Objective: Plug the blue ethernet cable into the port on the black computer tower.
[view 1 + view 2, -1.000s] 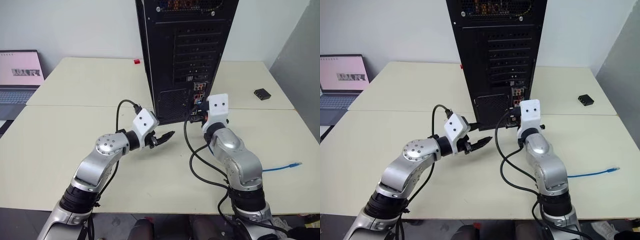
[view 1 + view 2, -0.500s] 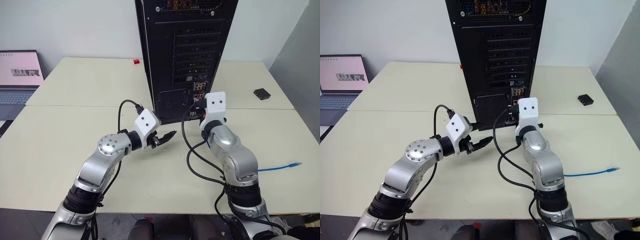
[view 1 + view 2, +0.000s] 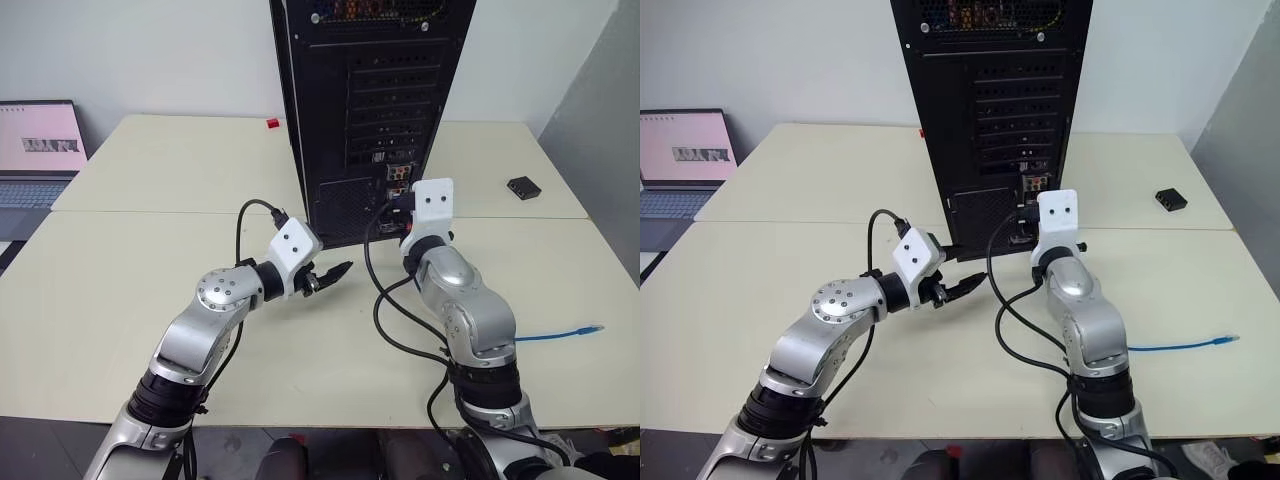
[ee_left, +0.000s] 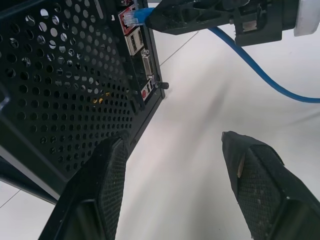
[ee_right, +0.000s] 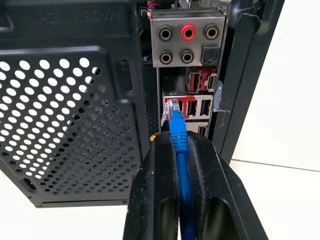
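Note:
The black computer tower (image 3: pixel 370 110) stands upright at the middle of the table, its rear panel facing me. My right gripper (image 5: pixel 179 140) is shut on the blue ethernet cable (image 5: pixel 178 150) just behind its clear plug (image 5: pixel 172 109). The plug's tip is at the tower's connector cluster (image 5: pixel 197 107), over a squarish socket. The port itself is hidden behind the plug, and I cannot tell whether the plug is seated. The cable's other end (image 3: pixel 590 328) lies on the table to the right. My left gripper (image 3: pixel 335 272) hovers open and holding nothing, low beside the tower's vent grille (image 4: pixel 65 90).
A laptop (image 3: pixel 40 150) sits at the far left edge. A small black box (image 3: pixel 524 187) lies at the back right, and a small red object (image 3: pixel 273 123) behind the tower's left side. Black arm cables (image 3: pixel 385 320) loop over the table between the arms.

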{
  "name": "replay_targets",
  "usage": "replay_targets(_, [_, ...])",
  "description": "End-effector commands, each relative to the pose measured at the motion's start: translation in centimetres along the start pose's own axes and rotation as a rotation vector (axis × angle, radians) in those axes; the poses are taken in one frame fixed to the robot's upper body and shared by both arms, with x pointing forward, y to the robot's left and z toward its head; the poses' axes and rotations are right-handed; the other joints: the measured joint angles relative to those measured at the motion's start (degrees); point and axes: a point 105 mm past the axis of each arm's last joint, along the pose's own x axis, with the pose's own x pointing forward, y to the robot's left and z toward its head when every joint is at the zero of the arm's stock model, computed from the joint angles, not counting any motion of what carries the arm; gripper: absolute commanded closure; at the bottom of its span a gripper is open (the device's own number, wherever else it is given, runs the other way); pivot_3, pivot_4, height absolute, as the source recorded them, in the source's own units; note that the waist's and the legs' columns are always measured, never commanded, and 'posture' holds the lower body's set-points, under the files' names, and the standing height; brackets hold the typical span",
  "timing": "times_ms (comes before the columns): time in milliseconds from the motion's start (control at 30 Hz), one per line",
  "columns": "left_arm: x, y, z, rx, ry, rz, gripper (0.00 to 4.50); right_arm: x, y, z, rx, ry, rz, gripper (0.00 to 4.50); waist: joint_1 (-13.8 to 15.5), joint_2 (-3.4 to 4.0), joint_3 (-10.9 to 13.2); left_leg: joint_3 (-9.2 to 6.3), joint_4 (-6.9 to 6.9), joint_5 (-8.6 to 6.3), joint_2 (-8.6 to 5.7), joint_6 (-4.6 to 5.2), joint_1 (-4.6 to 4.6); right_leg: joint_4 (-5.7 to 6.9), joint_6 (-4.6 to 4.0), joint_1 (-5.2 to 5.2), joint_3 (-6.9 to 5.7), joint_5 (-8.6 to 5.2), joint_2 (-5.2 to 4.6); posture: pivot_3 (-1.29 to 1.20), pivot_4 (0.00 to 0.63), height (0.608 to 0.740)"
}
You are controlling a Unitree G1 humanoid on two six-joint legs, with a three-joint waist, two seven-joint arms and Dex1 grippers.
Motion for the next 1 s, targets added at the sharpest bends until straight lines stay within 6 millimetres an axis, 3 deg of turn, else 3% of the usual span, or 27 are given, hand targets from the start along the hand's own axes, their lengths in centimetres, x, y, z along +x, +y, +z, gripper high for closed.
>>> replay_targets(33, [0.0,0.1,1.7,0.045,-0.054,0.002,1.41,0.0,0.3,1.6,0.008,-0.058,0.015,4.49,-0.01,0.00,0.00,0.00,0.00,0.00,0.00,0.00,0.00,0.00,0.00,0.00,0.00,0.00,0.00,0.00,0.150,0.740])
replay_targets(433, [0.0,0.2,1.5,0.048,-0.052,0.006,1.41,0.3,0.8,0.8,0.024,-0.030,0.030,4.49,-0.01,0.00,0.00,0.01,-0.01,0.00,0.01,0.00,0.01,0.00,0.00,-0.01,0.01,0.00,0.00,0.00,0.150,0.740])
replay_targets(767, [0.1,0.1,1.5,0.053,-0.053,0.001,1.41,1.0,0.1,1.2,0.052,-0.020,0.041,4.49,-0.01,0.00,0.00,0.02,-0.01,0.00,0.00,0.00,0.00,0.00,0.00,-0.01,0.02,0.00,0.00,0.00,0.150,0.740])
replay_targets(1000, [0.1,0.1,1.6,0.057,-0.057,0.001,1.41,1.2,1.1,1.5,0.065,-0.014,0.082,4.49,-0.10,0.01,0.00,0.02,-0.01,0.00,0.01,0.00,0.01,0.00,0.00,-0.01,0.02,0.00,0.00,0.00,0.150,0.740])
